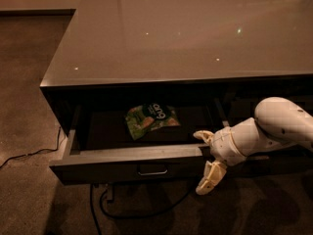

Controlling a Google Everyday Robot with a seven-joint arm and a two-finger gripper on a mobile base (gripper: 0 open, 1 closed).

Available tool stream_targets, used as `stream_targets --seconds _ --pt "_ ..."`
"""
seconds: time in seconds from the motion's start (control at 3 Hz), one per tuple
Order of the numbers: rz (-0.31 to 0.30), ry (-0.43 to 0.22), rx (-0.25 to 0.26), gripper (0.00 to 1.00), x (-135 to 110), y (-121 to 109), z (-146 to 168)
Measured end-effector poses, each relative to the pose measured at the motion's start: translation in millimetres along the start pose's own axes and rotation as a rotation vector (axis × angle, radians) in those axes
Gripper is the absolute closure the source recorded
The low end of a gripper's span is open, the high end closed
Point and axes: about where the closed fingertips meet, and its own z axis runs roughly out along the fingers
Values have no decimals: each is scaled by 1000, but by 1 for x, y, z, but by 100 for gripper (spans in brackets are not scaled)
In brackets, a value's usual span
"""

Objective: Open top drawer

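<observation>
Found top drawer [122, 160] drawn well out beneath the glossy cabinet top [186, 43], inner floor exposed. Judged task essentially complete. Noted green snack bag [150, 119] lying flat toward the rear. Noted metal pull handle [152, 172] at centre front, untouched. Located gripper [201, 161] at the front's right end, fingers spread wide, one over the top edge, one before the face, clamping nothing; probably placed to hook the panel, not the handle. Observed cable [29, 155] on floor, left.
</observation>
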Motion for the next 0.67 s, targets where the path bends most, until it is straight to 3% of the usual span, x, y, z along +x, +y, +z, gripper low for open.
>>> stream_targets --seconds 0.67 --pt "-32 4 10 0 -7 -7 1"
